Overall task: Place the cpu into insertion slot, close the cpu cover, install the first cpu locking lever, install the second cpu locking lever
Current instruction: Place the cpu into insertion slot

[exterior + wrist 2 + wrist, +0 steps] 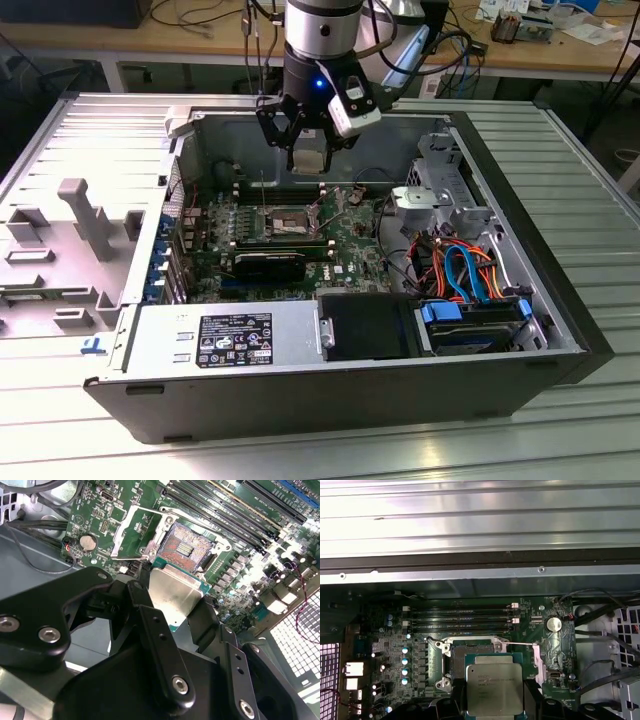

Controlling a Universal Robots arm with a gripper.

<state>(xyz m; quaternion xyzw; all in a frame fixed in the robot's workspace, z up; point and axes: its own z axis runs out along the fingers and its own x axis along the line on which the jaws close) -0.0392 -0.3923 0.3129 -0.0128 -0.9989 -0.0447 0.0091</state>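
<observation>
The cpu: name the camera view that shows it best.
The first wrist view: the cpu faces the camera squarely, its silver top plain. The second wrist view shows it slanted, partly hidden by the end effector gripping it. The exterior view shows it small.

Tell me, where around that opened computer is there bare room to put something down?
The ribbed table is bare on the exterior view's right of the case, and along the strip in front of it. Inside is crowded: cables, and the gripper holding the chip near the socket. The panel on the exterior view's left carries raised plastic shapes.
</observation>
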